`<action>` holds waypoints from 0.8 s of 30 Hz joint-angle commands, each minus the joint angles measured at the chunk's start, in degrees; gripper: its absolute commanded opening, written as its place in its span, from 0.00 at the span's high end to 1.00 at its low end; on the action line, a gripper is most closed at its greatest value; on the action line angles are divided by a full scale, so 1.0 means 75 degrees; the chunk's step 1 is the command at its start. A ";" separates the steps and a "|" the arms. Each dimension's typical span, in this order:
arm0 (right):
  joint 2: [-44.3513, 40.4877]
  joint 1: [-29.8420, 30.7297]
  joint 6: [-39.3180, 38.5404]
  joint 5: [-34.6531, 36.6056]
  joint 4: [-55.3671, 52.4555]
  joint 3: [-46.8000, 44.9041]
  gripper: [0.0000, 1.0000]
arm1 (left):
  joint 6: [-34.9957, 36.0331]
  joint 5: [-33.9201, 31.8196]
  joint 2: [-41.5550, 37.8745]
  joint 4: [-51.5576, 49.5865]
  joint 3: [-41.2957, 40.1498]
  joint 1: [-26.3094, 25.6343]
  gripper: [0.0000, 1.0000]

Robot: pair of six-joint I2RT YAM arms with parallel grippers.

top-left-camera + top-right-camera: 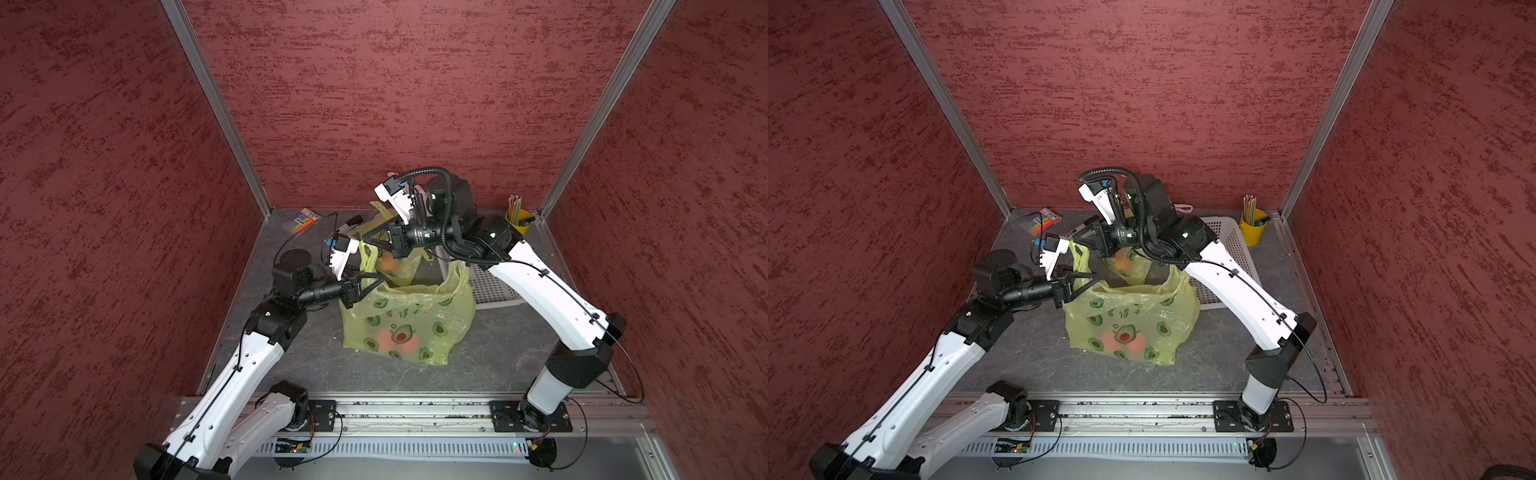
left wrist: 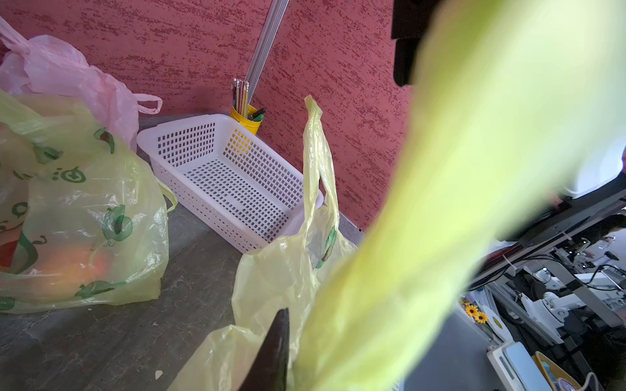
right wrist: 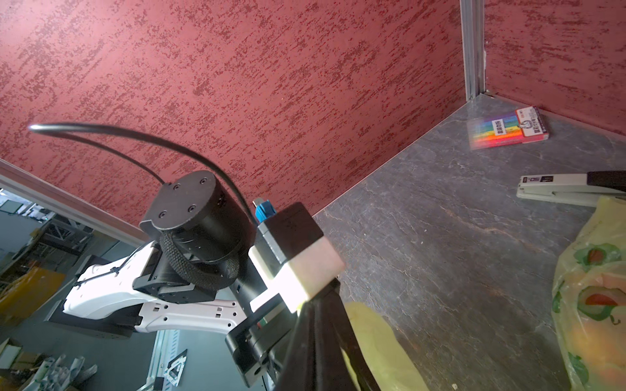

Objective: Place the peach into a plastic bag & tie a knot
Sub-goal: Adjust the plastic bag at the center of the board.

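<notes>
A yellow-green plastic bag [image 1: 409,322] printed with avocados stands mid-table in both top views. Peaches [image 1: 399,343] glow orange-red through its front wall [image 1: 1125,343]. Its left handle [image 1: 365,257] is stretched upward, and my right gripper [image 1: 366,243] is shut on the top of it [image 3: 328,294]. Lower on that same handle, at the bag's rim, my left gripper [image 1: 380,280] is closing on the plastic. In the left wrist view one dark finger [image 2: 279,338] lies against the blurred handle strip [image 2: 457,203]; the other finger is hidden. The bag's other handle [image 2: 318,152] stands free.
A second avocado-print bag [image 1: 395,266] with orange fruit sits just behind. A white perforated basket [image 2: 230,176] lies to the right, a yellow pencil cup [image 1: 517,216] in the back right corner. A pink bag [image 2: 67,74], a stapler [image 3: 569,191] and a coloured note pack [image 1: 301,218] lie at the back.
</notes>
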 commanded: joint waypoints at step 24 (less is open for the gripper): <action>-0.1569 -0.0842 0.0510 0.2372 0.0149 -0.1506 0.50 | -0.0432 0.0548 0.0192 0.0300 0.0056 0.0388 1.00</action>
